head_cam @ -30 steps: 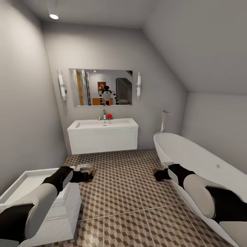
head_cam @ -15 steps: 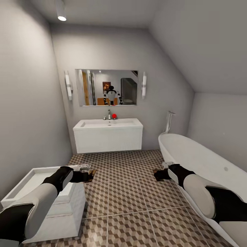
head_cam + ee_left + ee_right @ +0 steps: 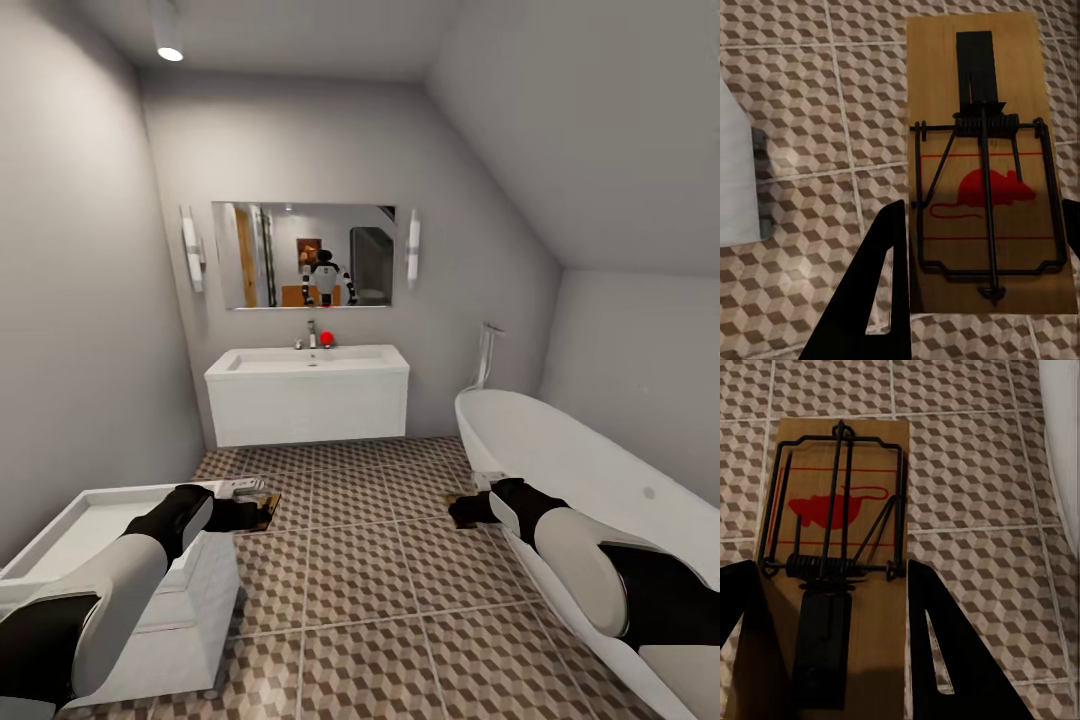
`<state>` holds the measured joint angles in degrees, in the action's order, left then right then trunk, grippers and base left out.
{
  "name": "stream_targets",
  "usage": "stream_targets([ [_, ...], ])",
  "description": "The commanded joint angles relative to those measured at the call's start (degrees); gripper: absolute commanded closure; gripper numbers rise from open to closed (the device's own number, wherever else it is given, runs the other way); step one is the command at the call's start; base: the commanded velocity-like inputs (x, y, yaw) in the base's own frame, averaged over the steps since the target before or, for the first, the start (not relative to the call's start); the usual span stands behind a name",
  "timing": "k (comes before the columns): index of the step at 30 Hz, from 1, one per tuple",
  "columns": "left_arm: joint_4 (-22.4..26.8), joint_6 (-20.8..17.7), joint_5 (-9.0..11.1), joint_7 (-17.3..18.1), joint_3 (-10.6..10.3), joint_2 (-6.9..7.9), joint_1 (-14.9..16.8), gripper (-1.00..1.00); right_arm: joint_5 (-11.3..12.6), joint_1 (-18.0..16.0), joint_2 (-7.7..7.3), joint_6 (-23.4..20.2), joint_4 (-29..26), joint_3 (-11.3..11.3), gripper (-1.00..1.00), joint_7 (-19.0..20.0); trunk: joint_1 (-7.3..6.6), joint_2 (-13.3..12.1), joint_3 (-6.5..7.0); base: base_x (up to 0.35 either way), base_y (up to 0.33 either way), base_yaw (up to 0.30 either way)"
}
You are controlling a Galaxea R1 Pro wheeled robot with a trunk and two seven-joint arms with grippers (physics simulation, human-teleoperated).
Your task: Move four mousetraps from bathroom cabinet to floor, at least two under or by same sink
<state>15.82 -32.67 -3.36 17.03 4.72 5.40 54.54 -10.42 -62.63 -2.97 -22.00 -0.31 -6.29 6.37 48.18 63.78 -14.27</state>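
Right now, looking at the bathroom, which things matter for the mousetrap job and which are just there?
Belongs to the job:
mousetrap in the left tool
mousetrap in the right tool
bathroom floor
sink

Just there:
bathtub
mirror
small red object on the sink top

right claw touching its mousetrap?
Touching. Right wrist view: the right claw straddles the mousetrap, both fingers flush against the board's edges, held above the bathroom floor.
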Motion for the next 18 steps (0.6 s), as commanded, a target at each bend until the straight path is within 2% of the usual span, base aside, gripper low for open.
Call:
stream_targets([
  [1,0.08,-0.37,-0.41,0.26,0.47,-0.03,0.04,1.0,-0.39,-0.04,-0.02,-0.24,-0.04,-0.47,1.0,0.31,0.0,0.05,-0.08,0.0,-0.271,0.0],
  [8,0.07,-0.37,-0.41,0.28,0.47,-0.03,0.04,1.0,-0.39,-0.04,-0.02,-0.24,-0.04,-0.47,1.0,0.31,0.0,0.05,-0.08,0.0,-0.24,0.0],
  [18,0.08,-0.3,-0.49,0.28,0.47,0.02,0.04,1.0,-0.39,-0.04,-0.09,-0.24,-0.04,-0.47,1.0,0.31,0.0,0.05,-0.08,0.001,-0.034,0.0],
])
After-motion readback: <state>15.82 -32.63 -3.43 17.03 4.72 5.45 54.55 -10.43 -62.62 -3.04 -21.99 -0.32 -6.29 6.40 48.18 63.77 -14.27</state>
